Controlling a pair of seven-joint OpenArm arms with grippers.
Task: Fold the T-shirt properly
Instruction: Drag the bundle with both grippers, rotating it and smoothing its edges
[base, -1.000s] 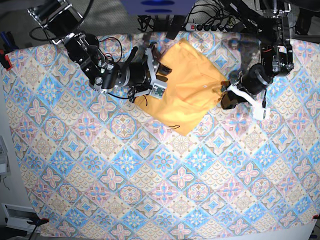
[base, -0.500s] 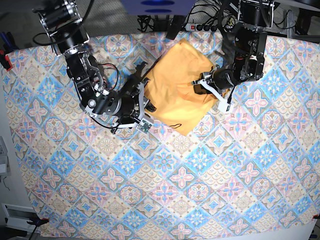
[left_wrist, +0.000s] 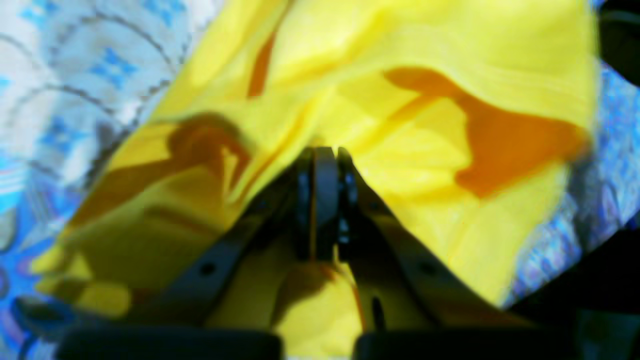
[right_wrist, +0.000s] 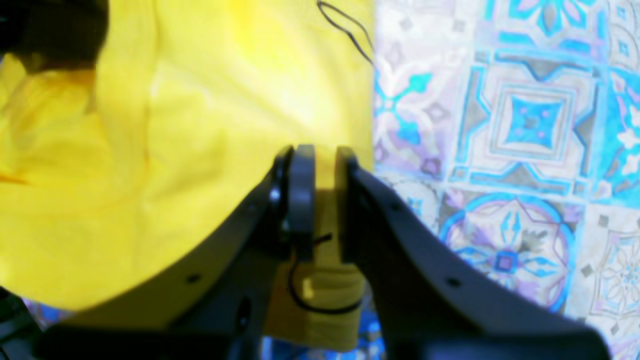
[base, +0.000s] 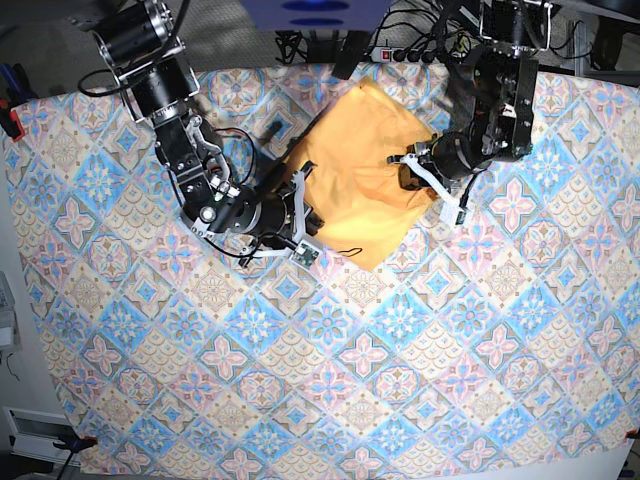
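Note:
The pale yellow-orange T-shirt (base: 355, 165) lies bunched at the back middle of the patterned tablecloth (base: 400, 330). In the base view my left gripper (base: 405, 168) is over the shirt's right part. It is shut, with a fold of the T-shirt (left_wrist: 425, 65) pinched and draped around its fingers (left_wrist: 325, 150). My right gripper (base: 303, 222) is at the shirt's lower left edge. Its jaws are nearly together, with yellow cloth (right_wrist: 210, 125) between them (right_wrist: 322, 150). A thin black loop mark (right_wrist: 345, 25) shows near the shirt's edge.
A power strip and cables (base: 420, 50) run along the table's left edge. A red clamp (base: 10, 120) holds the cloth at the left edge. Patterned tablecloth (right_wrist: 525, 125) spreads to the front and sides of the shirt.
My left gripper has carried the shirt's right edge leftward over the shirt. My right arm has swung down to the shirt's lower left edge and its jaws have narrowed onto the cloth.

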